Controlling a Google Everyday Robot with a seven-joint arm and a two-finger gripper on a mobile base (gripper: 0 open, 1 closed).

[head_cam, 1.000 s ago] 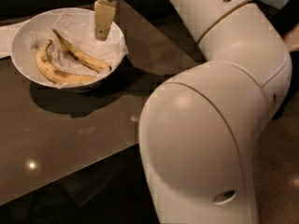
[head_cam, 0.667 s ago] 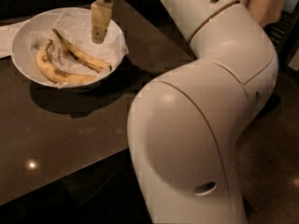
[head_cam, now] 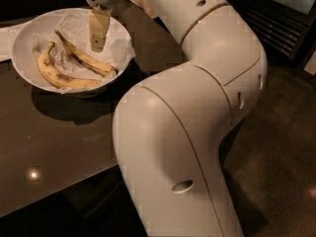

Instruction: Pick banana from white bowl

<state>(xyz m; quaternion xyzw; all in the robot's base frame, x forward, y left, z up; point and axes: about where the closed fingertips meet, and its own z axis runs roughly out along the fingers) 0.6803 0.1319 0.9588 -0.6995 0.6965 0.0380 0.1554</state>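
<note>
The white bowl [head_cam: 22, 58], lined with crumpled white paper, stands at the far left of a dark table. Two bananas lie in it. The banana [head_cam: 84, 58] is the slimmer one, with a long thin dark stem pointing up-left and a dark streak; it lies diagonally across the middle. The plumper curved banana [head_cam: 61, 78] lies in front of it along the bowl's near side. My gripper [head_cam: 98, 42] hangs pointing down over the bowl's right half, just above and to the right of the slim banana's middle, holding nothing that I can see.
My white arm [head_cam: 197, 107] fills the middle and right of the view and hides the table's right side. A white sheet [head_cam: 5, 38] lies left of the bowl. The dark glossy table [head_cam: 49, 147] has its front edge running across the lower left.
The gripper has moved a little left and lower, further over the bowl. The arm's elbow has swung. The bananas and bowl have not moved.
</note>
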